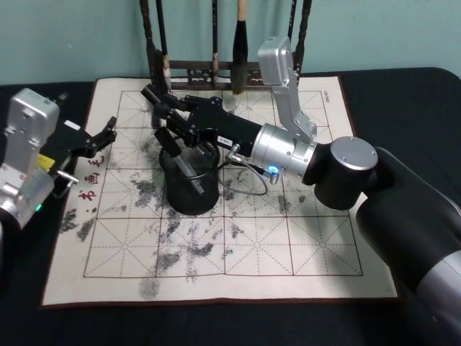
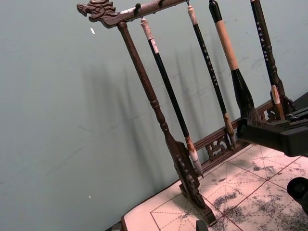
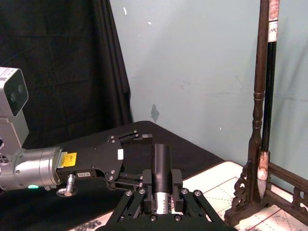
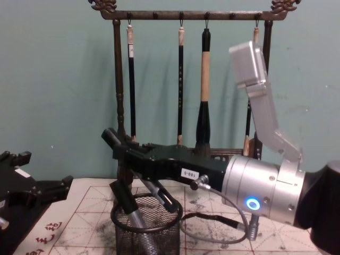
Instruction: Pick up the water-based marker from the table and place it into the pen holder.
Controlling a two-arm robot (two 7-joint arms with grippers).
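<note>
The right tool (image 4: 119, 146) is over the pen holder (image 4: 146, 226), clenched on the marker (image 3: 161, 166). The chest view shows the marker's low end down inside the holder. The left tool (image 1: 106, 133) waits at the mat's (image 1: 288, 245) left edge, fingers apart.

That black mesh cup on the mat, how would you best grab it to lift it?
Probably the solid rim of the pen holder, pinched from above on its near side: it stands upright and open-topped, and the marker in the right gripper leans over the far side.
</note>
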